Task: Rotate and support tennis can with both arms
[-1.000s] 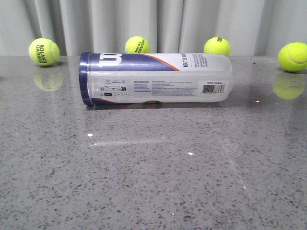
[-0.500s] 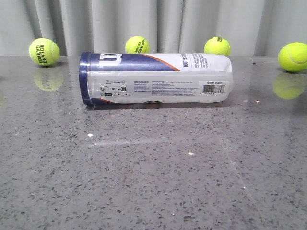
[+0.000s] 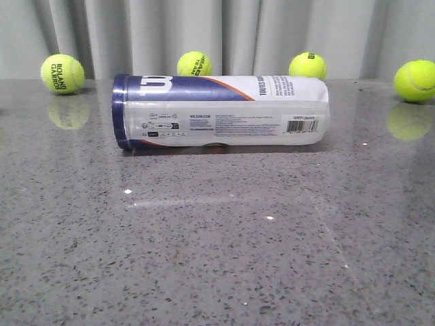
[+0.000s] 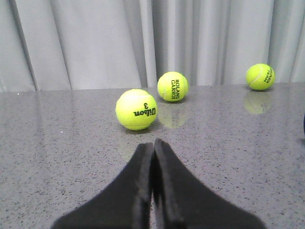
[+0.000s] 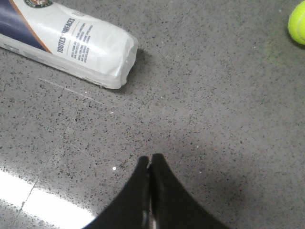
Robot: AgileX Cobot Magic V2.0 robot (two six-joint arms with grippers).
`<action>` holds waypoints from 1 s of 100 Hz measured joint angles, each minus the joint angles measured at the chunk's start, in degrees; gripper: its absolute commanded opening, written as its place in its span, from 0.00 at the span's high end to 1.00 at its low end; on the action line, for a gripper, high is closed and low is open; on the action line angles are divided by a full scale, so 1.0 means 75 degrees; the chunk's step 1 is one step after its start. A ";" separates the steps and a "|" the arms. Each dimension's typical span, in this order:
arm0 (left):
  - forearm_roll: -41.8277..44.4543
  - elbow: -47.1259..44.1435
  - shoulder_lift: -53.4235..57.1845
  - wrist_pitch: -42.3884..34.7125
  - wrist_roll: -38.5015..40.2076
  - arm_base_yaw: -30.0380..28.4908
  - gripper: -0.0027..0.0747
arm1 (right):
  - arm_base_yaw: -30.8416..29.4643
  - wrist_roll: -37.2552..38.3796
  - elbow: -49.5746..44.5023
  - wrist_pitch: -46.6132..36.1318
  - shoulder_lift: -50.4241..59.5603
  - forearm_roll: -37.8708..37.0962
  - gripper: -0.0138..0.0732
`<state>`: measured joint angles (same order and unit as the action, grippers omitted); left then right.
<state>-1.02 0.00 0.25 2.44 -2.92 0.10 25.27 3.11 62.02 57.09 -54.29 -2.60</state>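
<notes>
The tennis can (image 3: 221, 111) lies on its side across the grey table, navy cap end to the left, barcode near its right end. Its right end also shows in the right wrist view (image 5: 81, 40). Neither arm shows in the front view. My left gripper (image 4: 153, 145) is shut and empty, low over the table, pointing at a Wilson ball (image 4: 136, 109); only a sliver of the can shows at the right edge of that view. My right gripper (image 5: 150, 160) is shut and empty above bare table, clear of the can's right end.
Several yellow-green tennis balls sit along the back by the grey curtain: far left (image 3: 62, 73), behind the can (image 3: 194, 64), right of it (image 3: 307, 66), far right (image 3: 414, 81). One ball (image 5: 298, 26) shows in the right wrist view.
</notes>
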 measured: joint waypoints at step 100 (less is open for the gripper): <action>0.0000 0.0033 0.0000 -0.0697 0.0000 0.0000 0.99 | 0.0000 0.0016 -0.4269 -0.1847 0.6097 -0.0027 0.92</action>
<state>-1.02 0.25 0.25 -2.79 -2.92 0.10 25.27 3.23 30.00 43.24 -8.56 -2.81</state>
